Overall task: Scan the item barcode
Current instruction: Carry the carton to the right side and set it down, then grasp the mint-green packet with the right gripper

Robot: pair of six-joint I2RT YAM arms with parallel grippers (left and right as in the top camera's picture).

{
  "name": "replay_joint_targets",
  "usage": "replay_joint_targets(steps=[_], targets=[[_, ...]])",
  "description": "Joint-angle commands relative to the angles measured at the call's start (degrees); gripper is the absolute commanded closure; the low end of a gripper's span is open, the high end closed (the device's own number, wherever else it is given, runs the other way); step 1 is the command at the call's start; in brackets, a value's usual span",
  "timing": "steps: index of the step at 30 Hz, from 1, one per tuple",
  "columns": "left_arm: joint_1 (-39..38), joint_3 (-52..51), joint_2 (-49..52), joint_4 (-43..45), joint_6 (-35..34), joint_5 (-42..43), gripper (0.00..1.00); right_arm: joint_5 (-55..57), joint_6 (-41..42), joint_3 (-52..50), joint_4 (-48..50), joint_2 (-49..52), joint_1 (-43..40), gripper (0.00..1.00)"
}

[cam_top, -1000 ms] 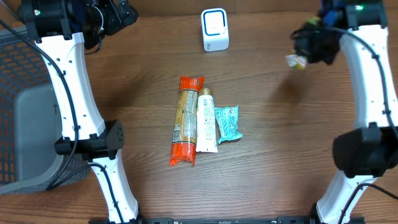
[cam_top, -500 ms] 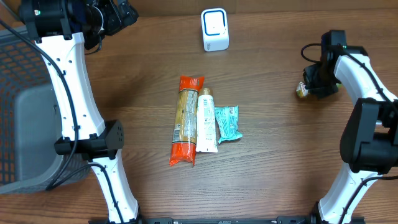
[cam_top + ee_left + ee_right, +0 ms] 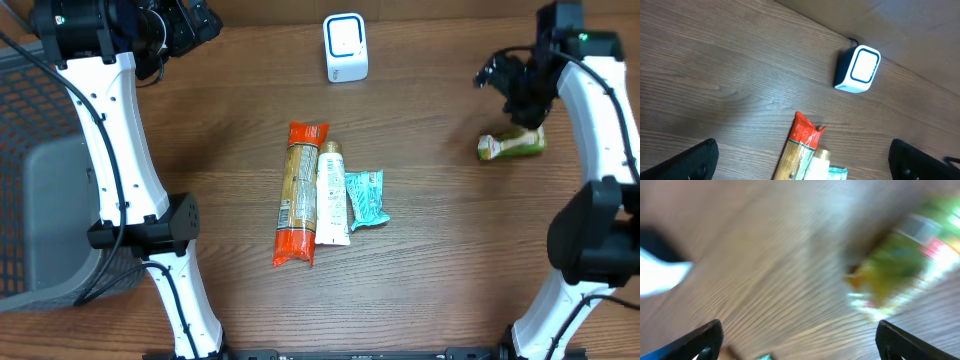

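We've got a green-yellow pouch (image 3: 511, 146) lying flat, frame right; blurry on wrist cam. R gripper (image 3: 518, 105) sits just up-frame of it, jaws spread wide, holding nothing.

All I get of the room is the table (image 3: 450, 260): a brown wood-grain top with the grain running side to side, filling nearly the whole overhead view. Light is soft, shadows faint and blurry, with a dull sheen on the wood. A dark mesh basket (image 3: 20, 110) sits at the left edge with something grey (image 3: 50, 220) inside. The left wrist view shows a paler strip (image 3: 920, 30) past the far edge; wall or floor, can't tell.
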Motion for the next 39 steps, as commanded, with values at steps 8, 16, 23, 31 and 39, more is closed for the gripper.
replay_joint_targets(steps=[8,16,23,31,39], targets=[[-0.4,0.0,-0.3,0.0,-0.6,0.3,0.0,-5.0,-17.7,-4.6,-6.0,-0.6,16.4,0.0],[0.0,0.0,-0.3,0.0,-0.6,0.2,0.0,-12.9,-20.3,-24.2,3.1,-0.3,22.0,0.01],[-0.4,0.0,-0.3,0.0,-0.6,0.3,0.0,-23.0,-17.7,-35.0,13.9,-0.3,22.4,0.11],[-0.4,0.0,-0.3,0.0,-0.6,0.3,0.0,-19.9,-3.9,-41.9,22.3,-0.3,23.9,0.37],[-0.3,0.0,-0.3,0.0,-0.6,0.2,0.0,-18.0,-1.1,-41.8,23.5,-0.3,23.9,0.96]])
